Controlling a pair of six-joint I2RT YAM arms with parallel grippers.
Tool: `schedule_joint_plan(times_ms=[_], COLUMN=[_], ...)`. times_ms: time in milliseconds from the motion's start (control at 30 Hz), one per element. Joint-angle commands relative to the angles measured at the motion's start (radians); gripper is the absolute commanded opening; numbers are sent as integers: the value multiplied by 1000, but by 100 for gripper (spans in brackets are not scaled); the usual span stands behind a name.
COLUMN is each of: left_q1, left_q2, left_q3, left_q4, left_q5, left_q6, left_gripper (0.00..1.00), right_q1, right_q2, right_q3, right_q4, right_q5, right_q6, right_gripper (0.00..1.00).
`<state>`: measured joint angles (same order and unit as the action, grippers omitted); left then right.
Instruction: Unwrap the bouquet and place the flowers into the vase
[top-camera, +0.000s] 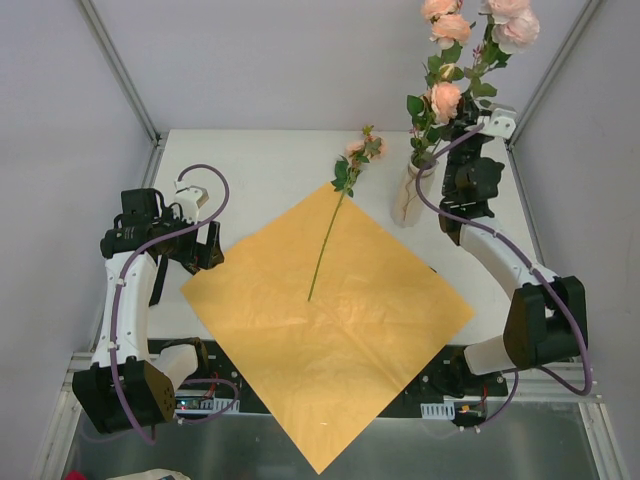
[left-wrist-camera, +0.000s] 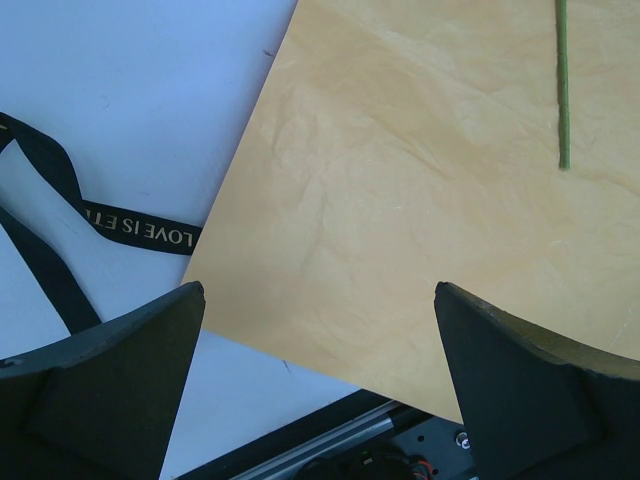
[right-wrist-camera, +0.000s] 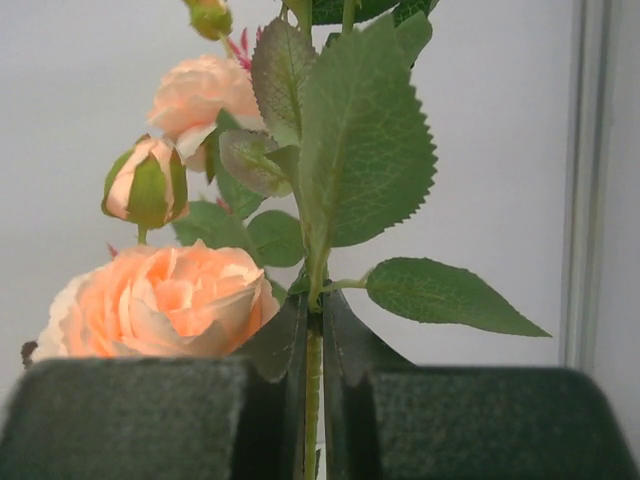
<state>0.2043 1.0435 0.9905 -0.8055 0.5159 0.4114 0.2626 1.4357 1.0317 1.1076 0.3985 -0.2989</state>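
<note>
The bouquet is undone, and its orange paper lies flat as a diamond on the table. One rose rests on it, its stem running down across the sheet. The pale vase stands at the back right with roses rising from it. My right gripper is above and right of the vase, shut on a leafy rose stem with a peach bloom beside it. My left gripper hangs open over the paper's left corner, holding nothing. The black ribbon lies on the table beside that corner.
White walls and metal frame posts enclose the table. The paper's near corner overhangs the front rail between the arm bases. More roses reach high near the back right post.
</note>
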Motion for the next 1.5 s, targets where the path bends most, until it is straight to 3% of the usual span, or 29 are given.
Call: schedule_joint_plan(times_ms=[0, 33, 100, 133, 333, 600, 767, 900, 1100, 1200, 1233, 1267, 1400, 1467], left_q1=[3, 1, 3, 1, 3, 3, 3, 3, 3, 3, 3, 3, 3, 3], left_q2=[-16, -19, -23, -25, -37, -37, -33, -31, -36, -36, -34, -37, -40, -45], left_q3=[28, 27, 23, 20, 16, 19, 23, 33, 33, 36, 37, 37, 37, 37], left_q4=[3, 3, 3, 3, 2, 3, 2, 0, -1, -1, -3, -3, -3, -4], left_q5=[26, 26, 26, 24, 22, 35, 44, 45, 41, 44, 45, 49, 47, 47], left_q6=[21, 23, 21, 23, 24, 12, 1, -9, -11, -13, -14, -14, -8, -5], left_gripper=[99, 99, 99, 99, 99, 99, 99, 99, 99, 99, 99, 99, 99, 99], right_q1=[39, 53, 61, 64, 69, 110, 259, 406, 556, 579, 580, 580, 578, 575], right_q2=[-17, -21, -46, -53, -144, -308, -377, -336, -141, 4, 88, 135, 359, 465], right_q3=[22, 21, 5, -4, -58, -88, -73, 28, 156, 237, 304, 353, 615, 715], right_q4=[-30, -76, -112, -144, -285, -500, -591, -709, -989, -1103, -1156, -1199, -1486, -1529], right_q5=[-50, -44, -38, -35, -39, -64, -58, -15, 89, 94, 106, 126, 200, 206], right_q6=[17, 17, 26, 30, 64, 89, -21, -112, -74, 27, 71, 111, 262, 279], right_gripper=[8, 26, 42, 55, 72, 77, 77, 78, 79, 86, 94, 96, 95, 95])
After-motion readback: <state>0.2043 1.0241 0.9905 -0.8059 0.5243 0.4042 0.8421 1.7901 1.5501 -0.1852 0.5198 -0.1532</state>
